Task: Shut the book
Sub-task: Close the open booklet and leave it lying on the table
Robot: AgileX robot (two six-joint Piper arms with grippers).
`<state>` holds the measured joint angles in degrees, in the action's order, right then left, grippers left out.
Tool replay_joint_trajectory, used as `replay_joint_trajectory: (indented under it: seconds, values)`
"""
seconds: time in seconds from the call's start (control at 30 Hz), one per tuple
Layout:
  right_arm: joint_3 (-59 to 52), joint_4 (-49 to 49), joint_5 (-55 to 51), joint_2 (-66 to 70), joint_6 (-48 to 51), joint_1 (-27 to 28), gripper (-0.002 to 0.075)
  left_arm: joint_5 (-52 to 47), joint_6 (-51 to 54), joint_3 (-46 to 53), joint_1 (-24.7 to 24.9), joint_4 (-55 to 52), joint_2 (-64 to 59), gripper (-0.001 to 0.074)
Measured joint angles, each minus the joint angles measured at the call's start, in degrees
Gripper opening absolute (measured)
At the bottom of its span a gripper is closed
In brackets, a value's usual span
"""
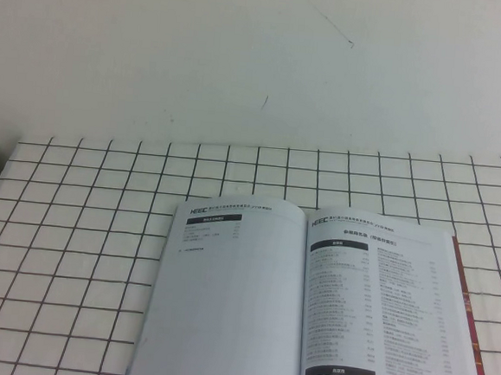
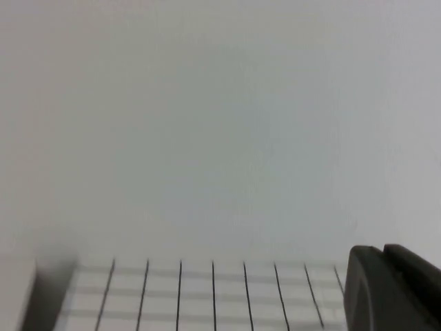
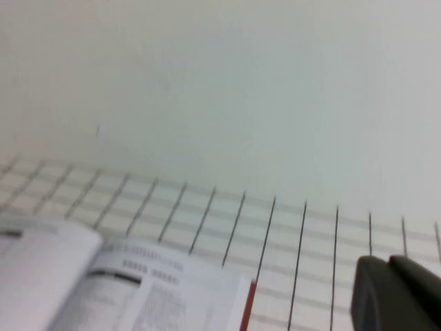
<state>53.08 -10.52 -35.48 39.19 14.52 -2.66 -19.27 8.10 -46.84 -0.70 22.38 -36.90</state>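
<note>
Open book (image 1: 310, 314) on table (image 1: 74, 226); right claw (image 3: 396, 293) near it, left claw (image 2: 393, 289) apart.

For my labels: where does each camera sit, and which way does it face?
High view: raised, robot's side, angled down at the open book on the gridded table; no arms.
Left wrist view: on the left arm, facing the wall across the table; part of the left gripper shows.
Right wrist view: the same from the right arm; part of the right gripper shows.
Shared: high and right wrist views show the book.

light: bright, even | shadows: faint | focus: wrist views blurred, book (image 3: 158, 293) soft
</note>
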Motion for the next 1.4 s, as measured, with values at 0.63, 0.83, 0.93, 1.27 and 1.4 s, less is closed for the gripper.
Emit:
replay_joint_trajectory:
  seconds: [0.63,0.83,0.93,1.27,1.4]
  values:
    - [0.0,-25.2,-12.9,31.2,22.2,-0.4,-0.0003,-20.1,0.0,0.0,0.0,5.0,-29.3,-0.0003]
    - [1.4,-29.9,-12.1,42.6,29.5,-7.7,-0.0003,-17.9,1.1,0.0,0.0,12.9,-36.4,-0.0003]
    - [3.2,-29.5,-9.8,47.9,29.5,-12.3,-0.0003,-17.6,7.6,0.0,0.0,21.0,-40.7,-0.0003]
    - [10.6,-26.8,-4.9,63.2,28.7,-19.7,-0.0003,-15.7,30.0,0.0,0.0,39.9,-53.6,-0.0003]
    - [12.1,-26.5,-4.2,68.9,29.5,-19.7,-0.0003,-13.2,36.4,0.0,0.0,45.9,-57.9,-0.0003]
